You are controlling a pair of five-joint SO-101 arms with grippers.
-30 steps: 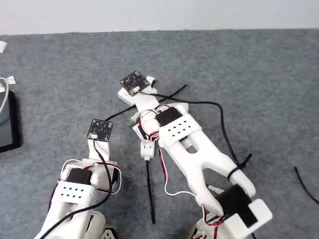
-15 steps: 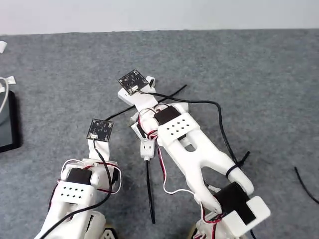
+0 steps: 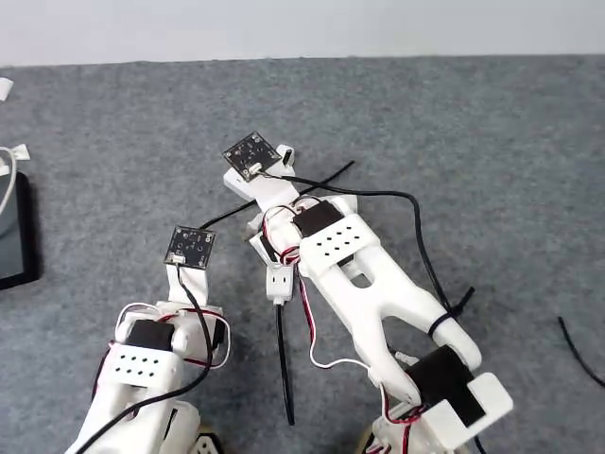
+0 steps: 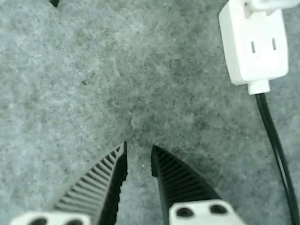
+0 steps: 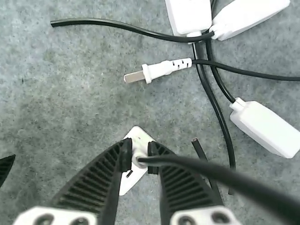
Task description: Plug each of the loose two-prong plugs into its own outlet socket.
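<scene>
while the right arm (image 3: 364, 274) stretches from its base at 5 o'clock toward 11 o'clock over the grey carpet (image 3: 510, 142), the left arm (image 3: 151, 364) sits folded at 7 o'clock. the right gripper (image 5: 138, 146) is clenched on a white connector (image 5: 138, 134), just where its black cord (image 5: 211, 174) enters it; whether that piece is a plug or a socket i cannot tell. beyond the fingertips a loose two-prong plug (image 5: 159, 70) lies flat on the carpet, both prongs bare, apart from the gripper and plugged into nothing. 3 white outlets lie near that plug: a first socket (image 5: 187, 14) and a second socket (image 5: 251, 16) side by side past it, and a third socket (image 5: 265, 129) off to one side, with black cords crossing among them.

the left gripper (image 4: 138, 150) hangs released over bare carpet, its fingers slightly parted with nothing between them. between the 2 arms, just 7 o'clock of the table's centre, a fourth socket (image 3: 277, 282) lies with its 2 slots facing up, well apart from the left gripper's fingers, and its lead (image 3: 284, 369) runs toward 6 o'clock. a dark flat device (image 3: 17, 227) sits at the 9 o'clock edge, and a short black wire (image 3: 579, 352) lies at 4 o'clock.
</scene>
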